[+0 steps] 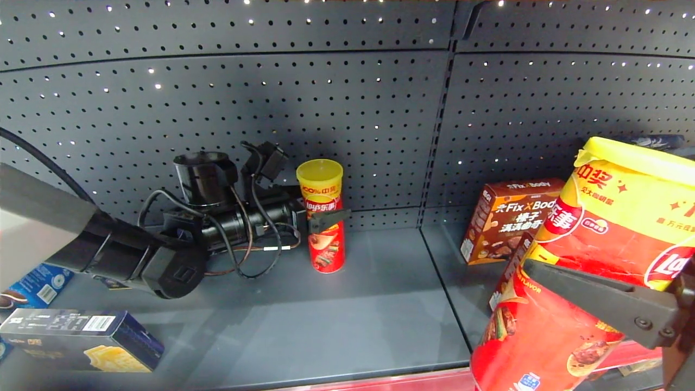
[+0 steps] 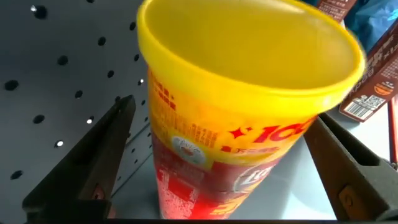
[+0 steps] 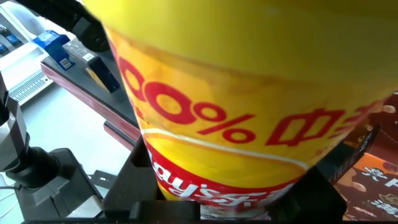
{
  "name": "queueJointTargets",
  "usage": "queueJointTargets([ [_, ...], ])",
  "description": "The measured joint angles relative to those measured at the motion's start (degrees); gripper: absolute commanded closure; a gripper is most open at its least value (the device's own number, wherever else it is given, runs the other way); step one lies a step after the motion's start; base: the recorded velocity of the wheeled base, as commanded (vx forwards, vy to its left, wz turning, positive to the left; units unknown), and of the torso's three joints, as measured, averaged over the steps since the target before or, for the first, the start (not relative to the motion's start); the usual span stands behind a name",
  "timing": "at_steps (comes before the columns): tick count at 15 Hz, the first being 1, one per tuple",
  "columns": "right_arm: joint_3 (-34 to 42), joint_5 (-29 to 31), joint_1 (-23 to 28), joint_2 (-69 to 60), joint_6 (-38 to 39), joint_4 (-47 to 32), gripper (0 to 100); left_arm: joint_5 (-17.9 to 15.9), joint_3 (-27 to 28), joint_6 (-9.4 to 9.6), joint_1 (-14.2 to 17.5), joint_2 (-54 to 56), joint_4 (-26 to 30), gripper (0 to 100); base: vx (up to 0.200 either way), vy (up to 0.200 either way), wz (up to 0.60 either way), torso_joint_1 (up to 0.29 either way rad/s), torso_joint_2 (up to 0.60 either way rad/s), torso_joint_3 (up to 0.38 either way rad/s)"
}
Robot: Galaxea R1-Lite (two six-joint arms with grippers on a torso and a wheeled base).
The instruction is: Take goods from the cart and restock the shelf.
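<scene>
First chip can (image 1: 320, 187) stands placed on the shelf (image 1: 380, 304), with the left gripper (image 1: 324, 218) spread around it. The right gripper (image 3: 227, 199) pinches the second can (image 1: 613, 217), which is not yet shelved.

**Materials and Surface Finish**

The shelf (image 1: 353, 304) deck and its perforated back panel (image 1: 326, 108) are sheet metal with a matt grey coating. The small chip can (image 1: 326, 239) and the large chip can (image 1: 570, 326) carry a glossy printed wrap. The small can's lid (image 1: 319, 172) is smooth yellow plastic. The brown box (image 1: 505, 220) and the dark blue box (image 1: 81, 339) are coated cardboard with a slight sheen. The fingers of the left hand (image 2: 217, 180) and the right hand (image 3: 227, 205) are smooth and matt black.
</scene>
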State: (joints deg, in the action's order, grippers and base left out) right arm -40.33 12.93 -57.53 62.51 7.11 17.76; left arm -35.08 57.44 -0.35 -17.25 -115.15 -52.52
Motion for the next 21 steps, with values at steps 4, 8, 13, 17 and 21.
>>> queueJointTargets([
  [4,0.3,0.0,0.1,0.0,0.0,0.0,100,-0.3,0.7,0.06,0.0,-0.7,-0.1,0,0.000,0.000,0.00,0.000,0.00,0.000],
  [8,0.6,0.0,0.1,-0.1,0.0,0.0,100,0.3,1.0,0.02,-0.1,-0.8,0.0,100,0.000,0.000,0.00,0.000,0.00,0.000],
  [13,0.6,0.0,0.1,-0.2,0.0,0.1,100,0.4,-1.1,0.06,-1.1,0.2,-0.2,100,0.000,0.000,0.00,0.000,0.00,0.000],
  [17,0.5,0.0,0.1,-0.3,0.0,0.0,100,0.8,-6.4,0.06,-1.4,4.5,0.0,100,0.000,0.000,0.00,0.000,0.00,0.000],
  [21,0.6,0.0,0.1,-0.5,-0.2,0.0,100,2.9,-10.1,0.20,-1.9,9.7,0.6,100,0.000,0.000,0.00,0.000,0.00,0.000],
])
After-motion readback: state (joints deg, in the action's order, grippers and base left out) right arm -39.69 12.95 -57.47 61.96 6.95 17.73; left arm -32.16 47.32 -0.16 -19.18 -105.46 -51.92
